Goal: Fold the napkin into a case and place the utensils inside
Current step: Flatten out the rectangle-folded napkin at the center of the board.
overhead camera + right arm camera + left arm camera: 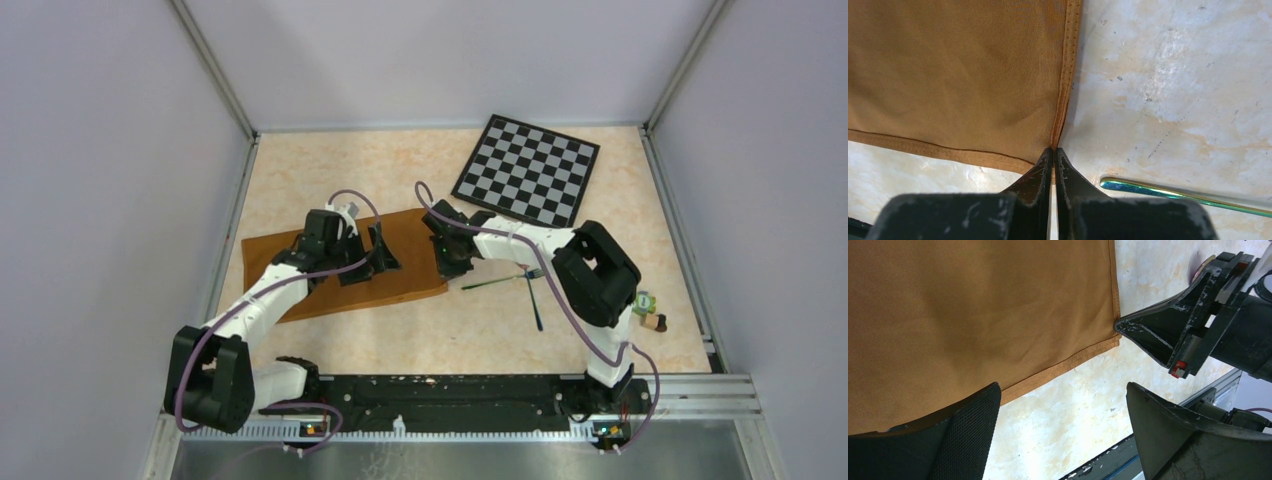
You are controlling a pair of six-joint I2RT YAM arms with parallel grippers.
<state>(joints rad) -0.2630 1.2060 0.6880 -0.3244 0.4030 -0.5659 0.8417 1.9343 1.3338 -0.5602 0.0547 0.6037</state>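
Rust-brown napkin (958,75) mid-fold: right pincer (1053,156) looks pinched shut on its corner, left pincer (1062,390) spread wide. Next up, fold that corner over.

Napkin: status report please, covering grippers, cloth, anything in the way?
Right gripper shut on napkin corner hem. Left gripper open over its near edge. Cloth flat on table. Utensils beside it, nothing in the way.

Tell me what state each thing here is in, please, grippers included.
napkin: flat on the table, right edge pinched near its corner.
right gripper: shut on napkin.
left gripper: open, above the napkin's near edge.
utensils: loose on the table, crossed, outside the napkin.
checkered board: flat, untouched.
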